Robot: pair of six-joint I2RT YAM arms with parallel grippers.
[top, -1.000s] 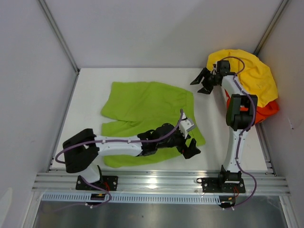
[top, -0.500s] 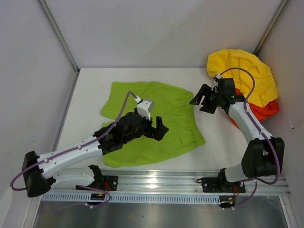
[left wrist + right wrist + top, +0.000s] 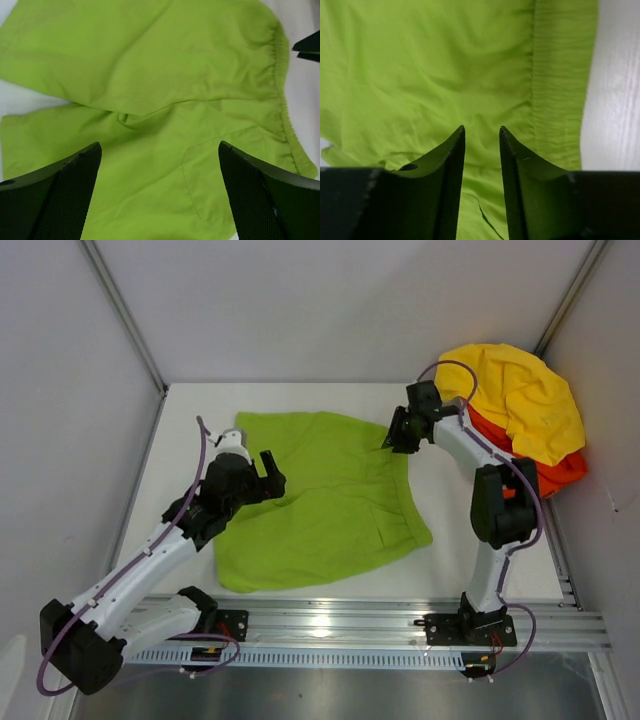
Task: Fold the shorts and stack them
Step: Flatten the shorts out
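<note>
The lime-green shorts (image 3: pixel 325 502) lie spread on the white table, with the elastic waist toward the right (image 3: pixel 282 95). My left gripper (image 3: pixel 264 472) is wide open and empty above their left part; the cloth shows between its fingers (image 3: pixel 75 190). My right gripper (image 3: pixel 393 436) is at the shorts' back right corner, by the waistband (image 3: pixel 560 85). Its fingers (image 3: pixel 452 155) stand a narrow gap apart, with green cloth showing between them. The orange-red shorts (image 3: pixel 560 476) lie at the far right, mostly under a yellow cloth (image 3: pixel 525 400).
The yellow cloth and orange-red shorts are piled against the right wall. White walls close the table at the back and sides. A metal rail (image 3: pixel 340 620) runs along the near edge.
My left gripper has moved from the middle of the green shorts to their left part. My right gripper has moved to the back right corner and its jaws have narrowed. The shorts lie as before.
</note>
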